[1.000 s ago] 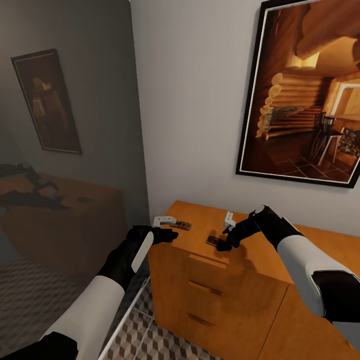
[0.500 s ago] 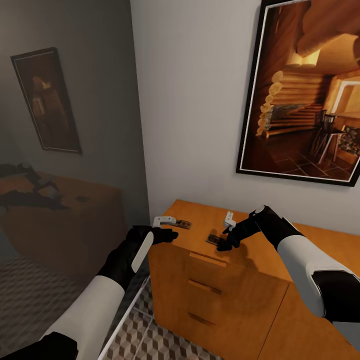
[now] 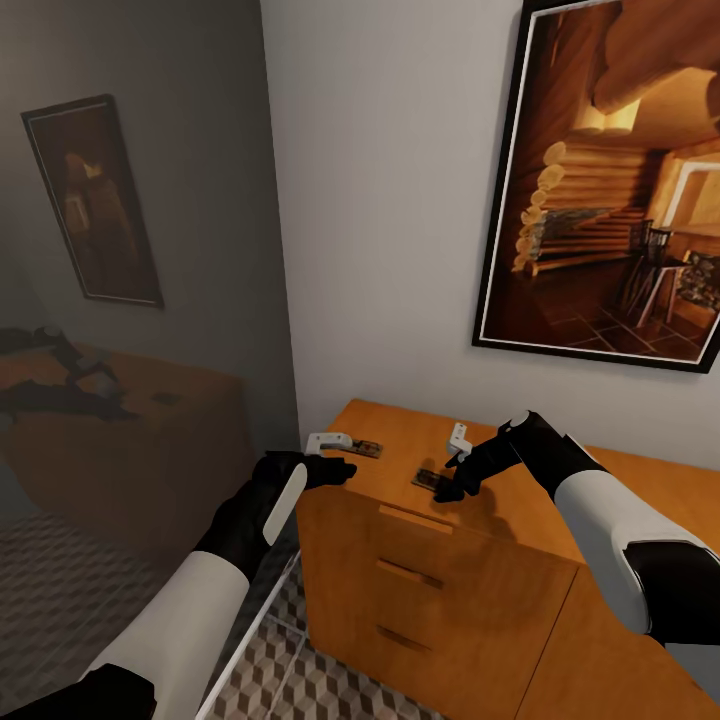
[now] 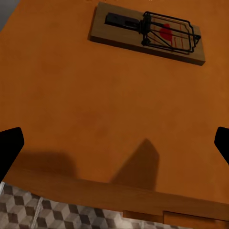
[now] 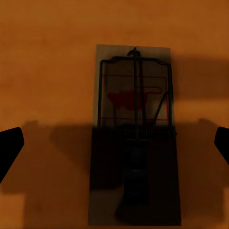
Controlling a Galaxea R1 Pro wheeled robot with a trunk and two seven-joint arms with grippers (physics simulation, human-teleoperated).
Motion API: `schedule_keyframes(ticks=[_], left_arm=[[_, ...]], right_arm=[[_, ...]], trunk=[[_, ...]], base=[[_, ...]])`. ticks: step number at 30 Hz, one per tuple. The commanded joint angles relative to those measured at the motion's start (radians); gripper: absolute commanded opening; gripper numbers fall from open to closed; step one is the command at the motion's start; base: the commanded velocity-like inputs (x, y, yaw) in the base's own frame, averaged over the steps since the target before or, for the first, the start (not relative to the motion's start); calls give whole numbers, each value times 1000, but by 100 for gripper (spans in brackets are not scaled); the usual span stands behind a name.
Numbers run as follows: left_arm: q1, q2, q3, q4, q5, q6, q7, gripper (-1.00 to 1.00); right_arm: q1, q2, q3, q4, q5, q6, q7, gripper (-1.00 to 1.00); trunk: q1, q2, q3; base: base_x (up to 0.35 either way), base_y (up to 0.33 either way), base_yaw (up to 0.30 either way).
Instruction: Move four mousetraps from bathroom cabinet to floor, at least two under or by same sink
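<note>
One mousetrap (image 5: pixel 134 138) lies on the cabinet (image 3: pixel 520 500) under the spread right claw (image 3: pixel 452 468).

An orange-brown tone is shown by the cabinet (image 3: pixel 440 560). The mousetrap (image 4: pixel 148 33) in the left wrist view is tan wood, fitted with black wire and marked with a red patch; the shaded mousetrap (image 5: pixel 135 133) in the right wrist view is coloured likewise. The bathroom floor (image 3: pixel 290 680) is patterned in brown, beige and white cubes. A black frame is seen around the amber log-cabin painting (image 3: pixel 610 190).
</note>
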State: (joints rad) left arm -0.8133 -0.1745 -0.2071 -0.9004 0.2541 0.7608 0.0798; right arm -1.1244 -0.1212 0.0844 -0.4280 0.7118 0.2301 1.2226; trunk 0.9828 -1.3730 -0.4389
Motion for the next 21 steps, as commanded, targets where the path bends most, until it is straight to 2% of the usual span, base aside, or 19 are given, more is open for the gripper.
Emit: schedule_keyframes(ticks=[1,19,21], left_arm=[[0,0,0,0,0,0,0,100],[0,0,0,0,0,0,0,100],[0,0,0,0,0,0,0,100]], right_arm=[[0,0,0,0,0,0,0,100],[0,-2,0,0,0,-1,0,100],[0,-2,0,0,0,-2,0,100]], trunk=[[0,0,0],[0,0,0],[8,-14,-6]], base=[[0,0,0],[0,0,0],[0,0,0]])
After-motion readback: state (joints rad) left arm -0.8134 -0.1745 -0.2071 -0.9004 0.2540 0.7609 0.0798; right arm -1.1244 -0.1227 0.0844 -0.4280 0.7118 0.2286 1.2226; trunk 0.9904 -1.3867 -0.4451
